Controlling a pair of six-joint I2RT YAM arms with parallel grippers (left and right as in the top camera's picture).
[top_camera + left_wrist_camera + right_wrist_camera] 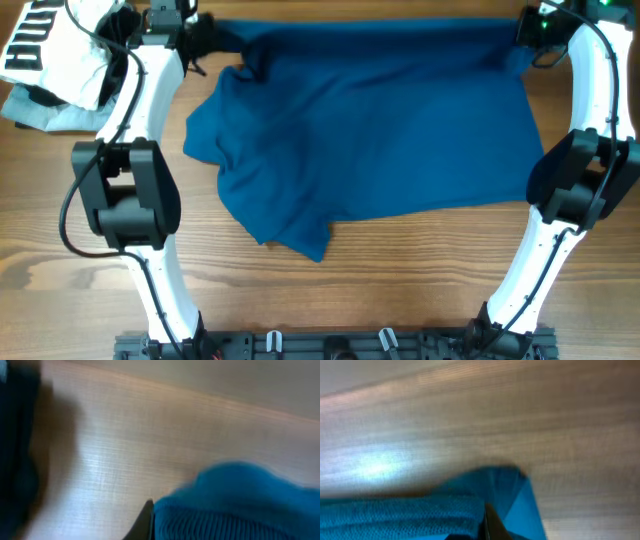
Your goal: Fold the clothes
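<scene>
Both wrist views blurred; blue garment (370,120) cut off there; white garment (55,45) cropped top-left

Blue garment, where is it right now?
Overhead, the blue garment lies spread across the middle of the table, its far edge stretched between the left gripper and the right gripper.

Garment (380,130) spread on table (400,300), left pincer (205,35) and right pincer (520,30) at its far corners, clothes heap (60,60) far left
</scene>
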